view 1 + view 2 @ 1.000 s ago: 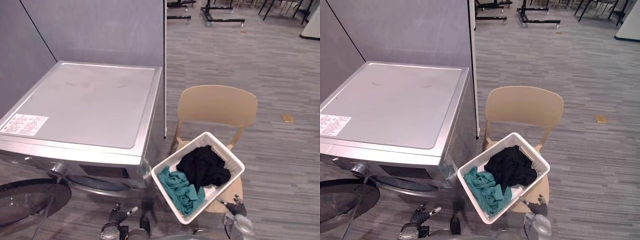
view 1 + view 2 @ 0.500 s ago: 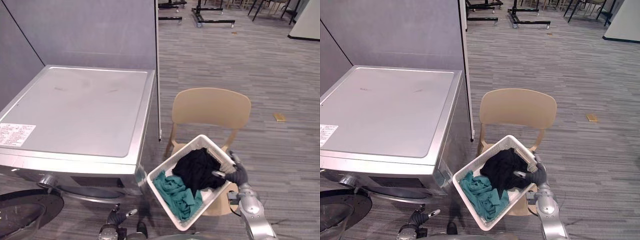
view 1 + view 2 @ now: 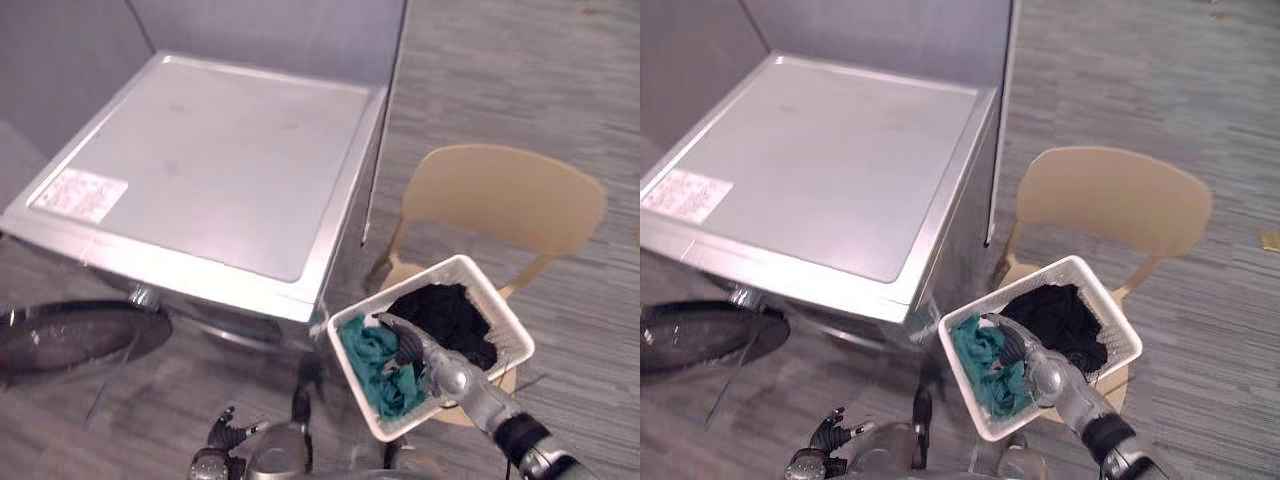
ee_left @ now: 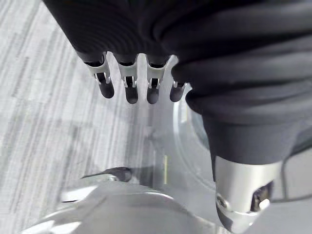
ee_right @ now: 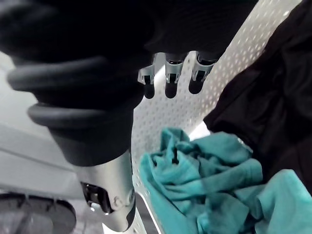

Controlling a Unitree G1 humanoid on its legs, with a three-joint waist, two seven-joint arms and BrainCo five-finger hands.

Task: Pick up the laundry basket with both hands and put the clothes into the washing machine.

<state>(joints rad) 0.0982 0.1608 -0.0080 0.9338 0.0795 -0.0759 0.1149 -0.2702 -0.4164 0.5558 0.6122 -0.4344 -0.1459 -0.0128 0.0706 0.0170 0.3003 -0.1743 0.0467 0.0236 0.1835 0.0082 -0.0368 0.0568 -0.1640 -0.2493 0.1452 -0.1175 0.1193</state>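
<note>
The white perforated laundry basket [image 3: 512, 328] sits tilted on the seat of a beige chair [image 3: 500, 195]. Inside lie a teal garment [image 3: 362, 342] toward the washing machine and a black garment [image 3: 455, 315] beside it. My right hand [image 3: 432, 368] reaches into the basket over the clothes. In the right wrist view its fingers [image 5: 169, 84] hang relaxed above the basket wall [image 5: 195, 114], holding nothing, with the teal garment [image 5: 204, 175] and the black garment [image 5: 273, 107] just past them. My left hand [image 3: 228, 433] hangs low near the floor, its fingers [image 4: 130, 87] relaxed and empty.
The silver washing machine [image 3: 220, 150] stands left of the chair, its flat top bare. Its round glass door [image 3: 70, 335] is swung open low at the left. A grey partition wall runs behind the machine. Grey carpet floor lies around the chair.
The camera has tilted down and shifted. My right hand has moved from the basket's right rim to over the clothes inside it. The basket stays on the chair.
</note>
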